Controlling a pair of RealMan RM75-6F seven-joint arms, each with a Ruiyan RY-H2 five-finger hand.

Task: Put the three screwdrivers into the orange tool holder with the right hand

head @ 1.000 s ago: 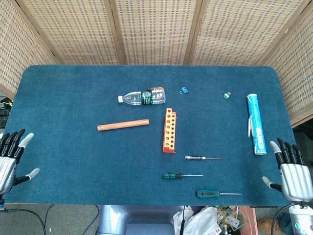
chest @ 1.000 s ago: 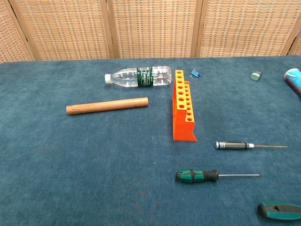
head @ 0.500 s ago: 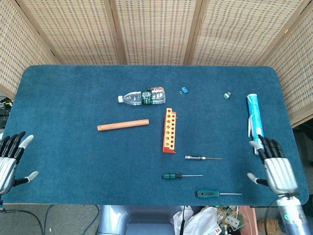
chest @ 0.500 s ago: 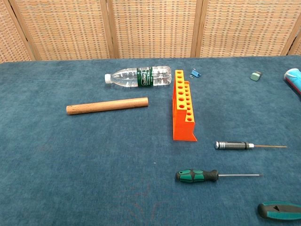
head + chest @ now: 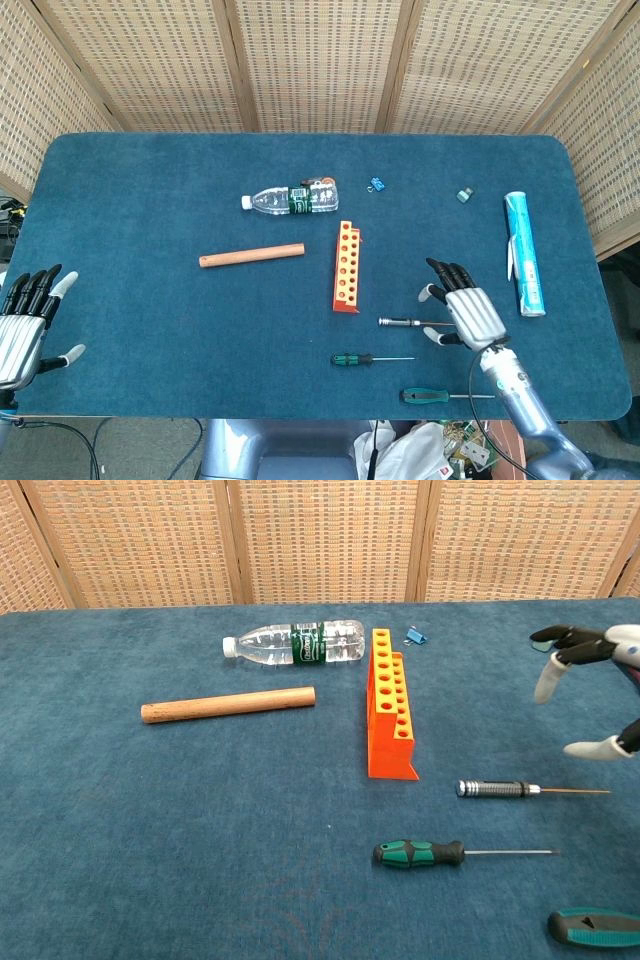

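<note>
The orange tool holder (image 5: 346, 267) (image 5: 390, 703) stands mid-table with its holes empty. Three screwdrivers lie to its right and front: a black-handled one (image 5: 405, 322) (image 5: 492, 789), a green-and-black one (image 5: 352, 359) (image 5: 418, 854), and a bigger green one (image 5: 425, 396) (image 5: 592, 927) near the front edge. My right hand (image 5: 463, 308) (image 5: 590, 685) hovers open above the black-handled screwdriver's shaft, fingers spread, holding nothing. At the table's front left corner my left hand (image 5: 25, 324) is open and empty.
A water bottle (image 5: 292, 198) (image 5: 294, 643) lies behind the holder, a wooden dowel (image 5: 251, 255) (image 5: 227, 704) to its left. A blue-and-white tube (image 5: 523, 252) lies at the right. A small blue clip (image 5: 377, 184) (image 5: 414, 635) and a small green item (image 5: 464, 195) sit farther back.
My right hand has moved from the table's front right corner leftward and inward, now over the black-handled screwdriver. It has entered the chest view. The left hand barely shifted.
</note>
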